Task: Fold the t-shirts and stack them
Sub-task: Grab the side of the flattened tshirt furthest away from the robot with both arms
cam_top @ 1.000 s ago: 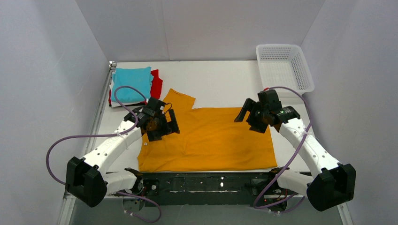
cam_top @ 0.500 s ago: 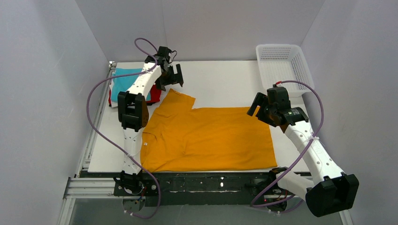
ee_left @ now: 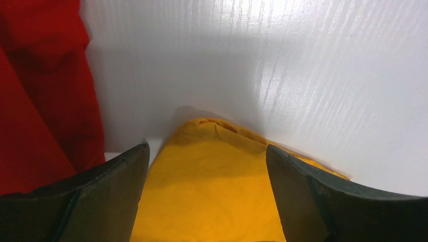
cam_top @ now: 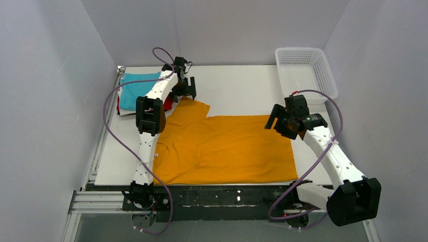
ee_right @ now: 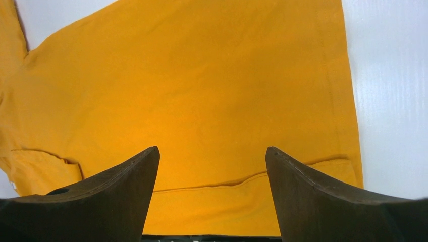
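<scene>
A white plastic mesh basket, rectangular with lattice walls and a flared rim, sits on the white counter beyond and to the right of the right end effector, well apart from it; its lattice floor is in plain view. A large mustard-orange t-shirt of soft, matte cloth lies spread flat on the counter between the two end effectors and back toward the arm bases. It forms a broad rectangle with one short sleeve angling out toward the left end effector. In the left wrist view, this end effector has its dark, wedge-shaped fingers spread wide on either side of the sleeve's rumpled tip, and nothing is gripped. Whether the fingers touch the cloth cannot be told. Just to its left is a folded red t-shirt, part of a stack topped by a smooth turquoise t-shirt. The counter beyond it shows a fine ribbed grain and a soft sheen. In the right wrist view, the right end effector is also spread wide, holding nothing, above the orange t-shirt near its right edge. A stitched hem runs along that edge, and a folded band of cloth crosses below the fingers.
</scene>
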### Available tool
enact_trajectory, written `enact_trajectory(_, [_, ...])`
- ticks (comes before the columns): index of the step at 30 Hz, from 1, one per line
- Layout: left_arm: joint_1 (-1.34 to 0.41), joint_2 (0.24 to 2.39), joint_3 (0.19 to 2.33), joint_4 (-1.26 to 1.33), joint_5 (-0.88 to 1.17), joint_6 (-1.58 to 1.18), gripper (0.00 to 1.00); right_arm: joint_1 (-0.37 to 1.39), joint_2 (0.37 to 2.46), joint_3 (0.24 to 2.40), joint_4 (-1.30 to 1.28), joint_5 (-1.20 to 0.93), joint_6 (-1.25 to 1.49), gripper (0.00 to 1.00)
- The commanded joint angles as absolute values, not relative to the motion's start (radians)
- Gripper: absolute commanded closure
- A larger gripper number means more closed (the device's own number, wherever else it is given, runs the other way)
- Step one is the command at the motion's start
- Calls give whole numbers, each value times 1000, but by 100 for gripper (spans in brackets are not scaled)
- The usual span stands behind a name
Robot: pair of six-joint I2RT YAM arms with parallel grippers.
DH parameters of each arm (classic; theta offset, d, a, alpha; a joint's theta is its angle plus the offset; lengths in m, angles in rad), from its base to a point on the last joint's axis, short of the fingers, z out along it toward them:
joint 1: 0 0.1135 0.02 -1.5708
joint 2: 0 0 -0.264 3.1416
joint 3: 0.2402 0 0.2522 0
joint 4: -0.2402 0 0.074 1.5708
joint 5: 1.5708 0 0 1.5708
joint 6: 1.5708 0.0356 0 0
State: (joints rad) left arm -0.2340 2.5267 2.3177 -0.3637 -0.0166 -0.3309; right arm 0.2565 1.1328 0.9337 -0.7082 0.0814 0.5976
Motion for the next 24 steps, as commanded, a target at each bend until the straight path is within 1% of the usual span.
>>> enact_trajectory(1, [-229,2522,2282,-434,-50,-313,16,253,1146,939,-702,42,595,16])
enact_trajectory(6, [-231,2567,2315,-430,-42,-312,20,253,1151,928,-702,44,597,17])
enact_trajectory(9, [-231,2606,2358,-452,-61,-305,29,253,1155,924,-713,61,589,17])
enact_trajectory(15, [-240,2613,2336,-458,-43,-311,63,252,1154,912,-720,78,588,17])
enact_trajectory(16, [-245,2609,2326,-458,-44,-306,71,252,1155,910,-717,85,588,17])
enact_trajectory(18, [-250,2593,2297,-460,-50,-298,92,248,1167,922,-715,99,593,17])
enact_trajectory(19, [-253,2586,2286,-458,-53,-287,100,244,1180,941,-722,108,592,17])
enact_trajectory(24, [-261,2535,2271,-479,-59,-240,100,241,1327,1109,-785,277,601,18])
